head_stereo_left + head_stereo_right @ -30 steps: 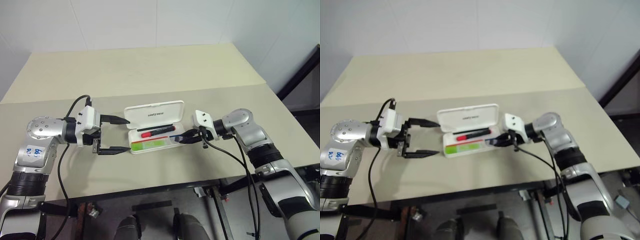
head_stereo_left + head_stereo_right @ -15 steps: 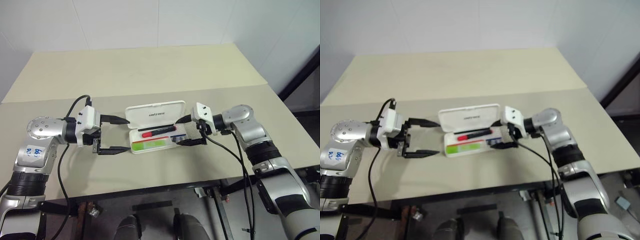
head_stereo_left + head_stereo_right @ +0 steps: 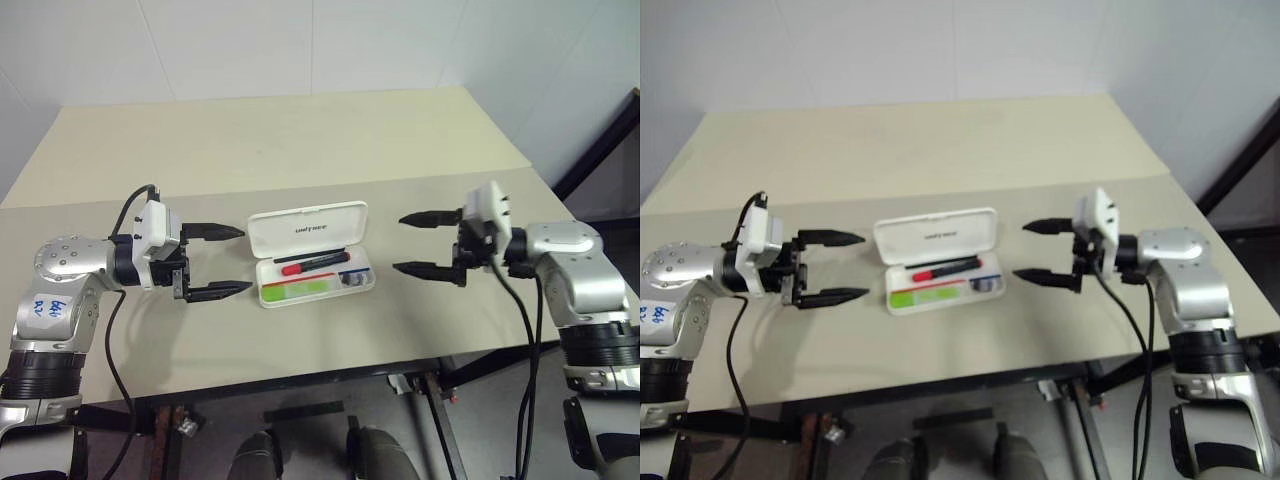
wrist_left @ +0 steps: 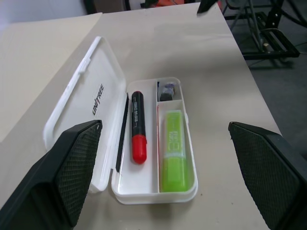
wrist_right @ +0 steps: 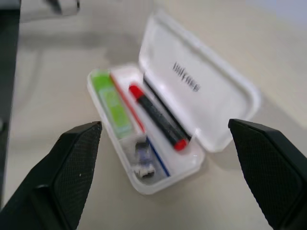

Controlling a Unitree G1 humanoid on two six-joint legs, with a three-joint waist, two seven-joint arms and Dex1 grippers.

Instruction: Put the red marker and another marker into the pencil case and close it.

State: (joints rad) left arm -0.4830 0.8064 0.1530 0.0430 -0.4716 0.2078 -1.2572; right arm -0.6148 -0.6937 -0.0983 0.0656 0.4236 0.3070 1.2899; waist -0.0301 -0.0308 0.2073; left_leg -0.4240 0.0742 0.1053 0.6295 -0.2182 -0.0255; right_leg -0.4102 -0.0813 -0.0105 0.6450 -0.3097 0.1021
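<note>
Beige counter carries the pencil case, lid up, midway between two grippers. Left gripper and right gripper both stand wide open, empty, each well apart from the case. Left wrist view shows the red marker by the lid and the green marker in the front compartment, plus a small grey piece. Bare counter lies all around.

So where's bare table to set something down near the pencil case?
Bare table lies behind the open pencil case, and in front of it to the near edge. Its two sides are crowded: the left gripper and right gripper flank it.
</note>
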